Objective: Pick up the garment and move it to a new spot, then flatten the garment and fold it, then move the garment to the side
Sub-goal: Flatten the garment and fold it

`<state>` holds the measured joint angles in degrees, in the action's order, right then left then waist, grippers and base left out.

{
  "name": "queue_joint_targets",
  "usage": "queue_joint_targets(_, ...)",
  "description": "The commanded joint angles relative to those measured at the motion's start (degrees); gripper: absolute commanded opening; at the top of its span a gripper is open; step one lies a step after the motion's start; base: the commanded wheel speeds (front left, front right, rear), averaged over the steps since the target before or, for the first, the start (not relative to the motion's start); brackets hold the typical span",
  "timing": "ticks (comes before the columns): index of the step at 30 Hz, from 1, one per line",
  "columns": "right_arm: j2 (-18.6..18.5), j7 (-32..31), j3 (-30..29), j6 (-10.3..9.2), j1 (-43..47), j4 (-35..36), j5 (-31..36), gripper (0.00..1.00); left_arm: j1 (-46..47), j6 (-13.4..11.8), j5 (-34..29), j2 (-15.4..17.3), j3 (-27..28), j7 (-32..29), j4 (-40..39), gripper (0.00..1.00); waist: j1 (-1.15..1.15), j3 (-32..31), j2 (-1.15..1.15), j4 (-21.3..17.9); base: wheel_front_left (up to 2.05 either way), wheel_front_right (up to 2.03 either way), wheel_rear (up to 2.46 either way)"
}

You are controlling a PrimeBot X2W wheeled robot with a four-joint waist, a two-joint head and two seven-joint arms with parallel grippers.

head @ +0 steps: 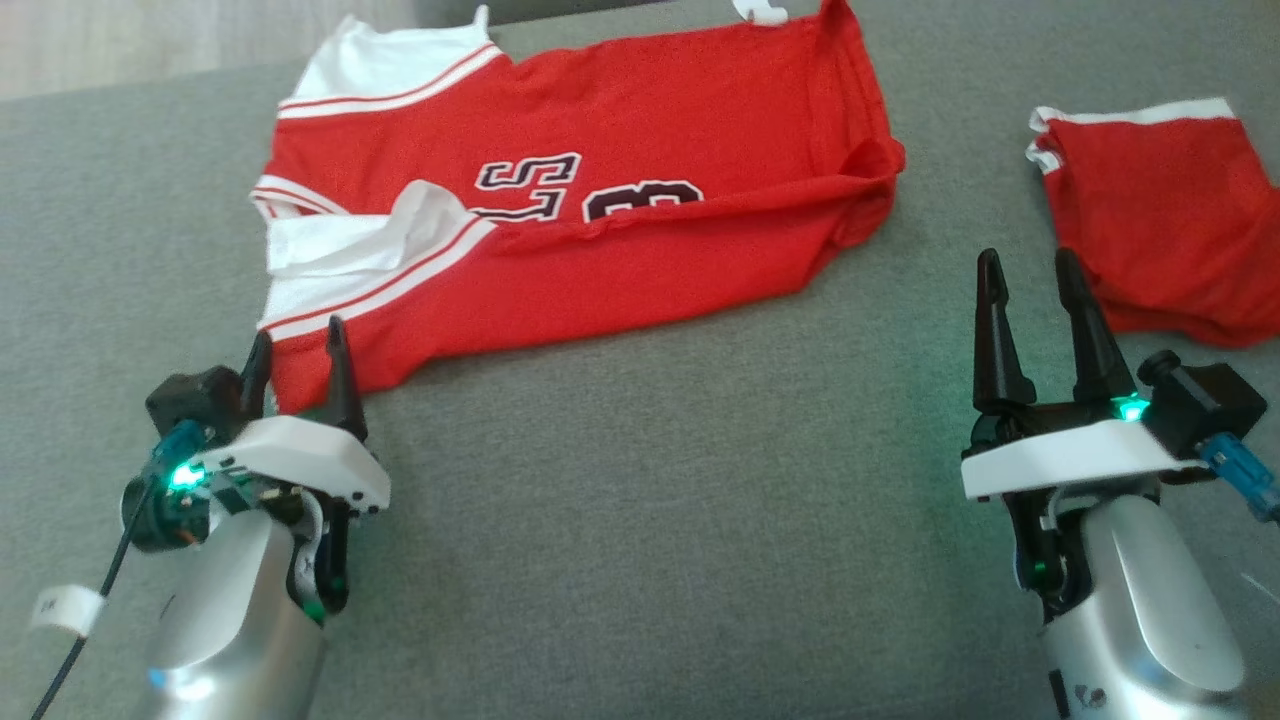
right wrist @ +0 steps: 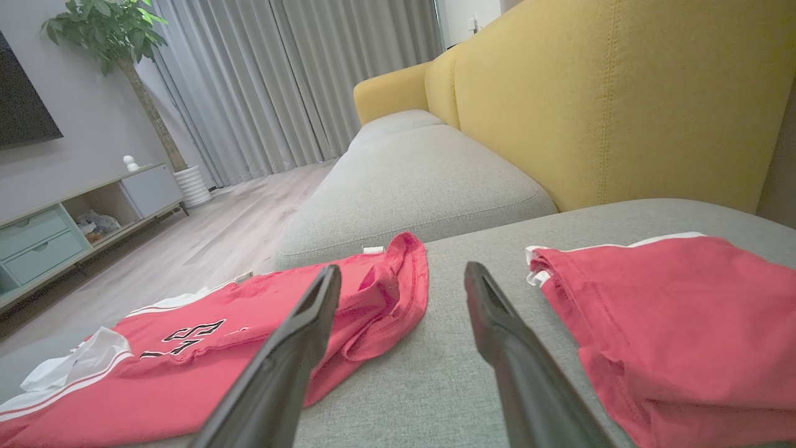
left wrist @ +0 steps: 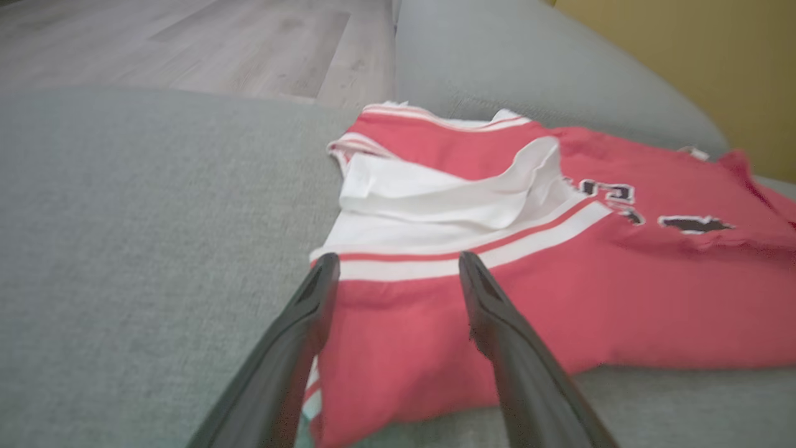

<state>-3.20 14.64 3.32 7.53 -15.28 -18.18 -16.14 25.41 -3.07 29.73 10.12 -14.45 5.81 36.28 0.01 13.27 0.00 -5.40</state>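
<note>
A red jersey garment [head: 600, 210] with white sleeves, striped trim and black-and-white lettering lies spread and partly folded across the grey sofa seat [head: 650, 520]; it also shows in the left wrist view [left wrist: 497, 298] and the right wrist view [right wrist: 205, 354]. My left gripper [head: 298, 345] stands open at the garment's near left corner, its fingers [left wrist: 497, 323] just above the red cloth by the white stripe. Over bare cushion to the right, my right gripper [head: 1030, 265] is open and empty, between the jersey and another red piece.
A second red garment with white trim [head: 1160, 210] lies at the right edge of the seat [right wrist: 671, 317]. A yellow sofa back [right wrist: 622, 93] rises behind it. Wooden floor [left wrist: 186, 43], curtains, a plant and a low cabinet [right wrist: 74, 211] lie beyond the seat.
</note>
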Motion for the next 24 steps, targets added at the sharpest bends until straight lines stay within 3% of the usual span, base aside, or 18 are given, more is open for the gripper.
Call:
queue_joint_targets(1,0.3,0.4,1.5,-0.04,-2.1,2.3,-0.4,1.00,2.5,-1.1,-0.2,2.1,1.7,-1.2,1.1,1.00,-0.01,0.8,0.00,-0.8,0.00,0.00,0.00)
queue_joint_targets(6,0.3,0.4,2.1,-0.04,-2.3,2.5,-0.8,1.00,3.5,-3.6,-0.4,2.6,2.0,-3.1,6.0,1.00,-0.01,1.0,0.00,-1.6,0.00,0.00,0.00)
queue_joint_targets(13,0.3,0.4,2.3,-0.04,-2.4,2.2,-1.3,1.00,3.6,-4.1,-0.3,2.3,1.3,-4.4,8.6,1.00,-0.01,0.5,0.00,-1.8,0.00,0.00,0.00)
queue_joint_targets(17,0.3,0.4,2.8,-0.04,-2.4,1.9,-1.5,1.00,3.1,-3.0,0.0,2.3,0.1,-8.0,10.4,1.00,-0.01,0.2,0.00,-1.8,0.00,0.00,0.00)
queue_joint_targets(18,0.3,0.4,2.9,-0.04,-2.4,1.9,-1.6,1.00,3.0,-2.6,0.1,2.3,-0.2,-8.7,10.5,0.67,-0.01,0.2,0.00,-1.9,0.00,0.00,0.00)
queue_joint_targets(19,0.3,0.4,3.1,-0.04,-2.4,1.8,-1.6,1.00,3.0,-2.1,0.2,2.3,-0.4,-8.7,10.3,0.00,-0.01,0.1,0.00,-1.9,0.00,0.00,0.00)
queue_joint_targets(24,0.3,0.4,3.4,-0.04,-2.6,-0.5,-0.9,1.00,3.2,-1.1,0.0,2.8,-0.2,-4.1,7.6,0.00,-0.01,-0.5,0.00,-1.6,0.00,0.00,0.00)
